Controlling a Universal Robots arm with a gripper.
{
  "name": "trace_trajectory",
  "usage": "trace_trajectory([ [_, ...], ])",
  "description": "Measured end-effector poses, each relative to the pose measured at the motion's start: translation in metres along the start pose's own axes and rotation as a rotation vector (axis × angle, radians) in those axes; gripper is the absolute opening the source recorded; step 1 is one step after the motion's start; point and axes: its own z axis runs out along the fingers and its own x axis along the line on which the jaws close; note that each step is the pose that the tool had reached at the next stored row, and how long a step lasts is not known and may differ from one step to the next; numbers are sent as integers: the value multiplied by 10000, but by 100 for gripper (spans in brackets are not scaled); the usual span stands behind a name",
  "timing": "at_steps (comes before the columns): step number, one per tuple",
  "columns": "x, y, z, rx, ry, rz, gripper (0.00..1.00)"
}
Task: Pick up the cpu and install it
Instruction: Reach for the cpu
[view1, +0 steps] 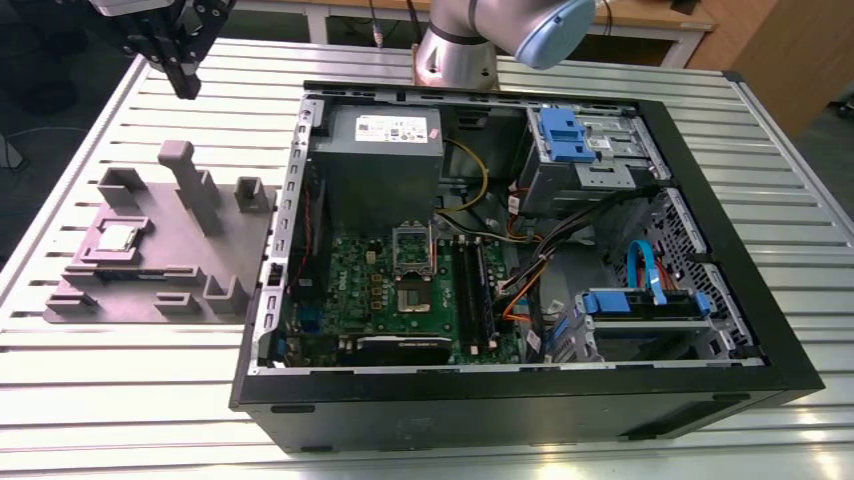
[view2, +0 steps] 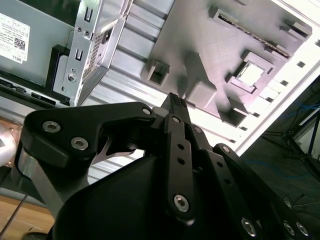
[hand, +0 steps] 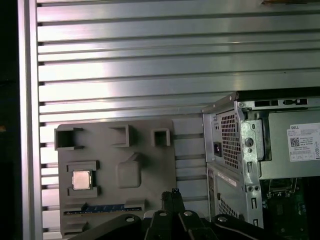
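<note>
Exterior view: the cpu (view1: 118, 237), a small flat square with a silvery top, sits in a recess of the grey plastic block (view1: 234, 250). The gripper (view1: 187, 88), fingers together, hangs above and beyond the block, well apart from the cpu. An open computer case (view1: 534, 410) stands beside the block. A sound pickup probably needs parted fingers, centred squarely, closing on the cpu's edges.

Silvery cpu (hand: 82, 180), grey-mauve block (view1: 174, 270), black end effector (view2: 175, 100) — ribbed silver table (view1: 134, 400)
</note>
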Motion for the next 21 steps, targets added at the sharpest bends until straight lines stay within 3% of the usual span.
trace_trajectory([
  [21, 89, -7, -1, 0, 0, 1, 10],
])
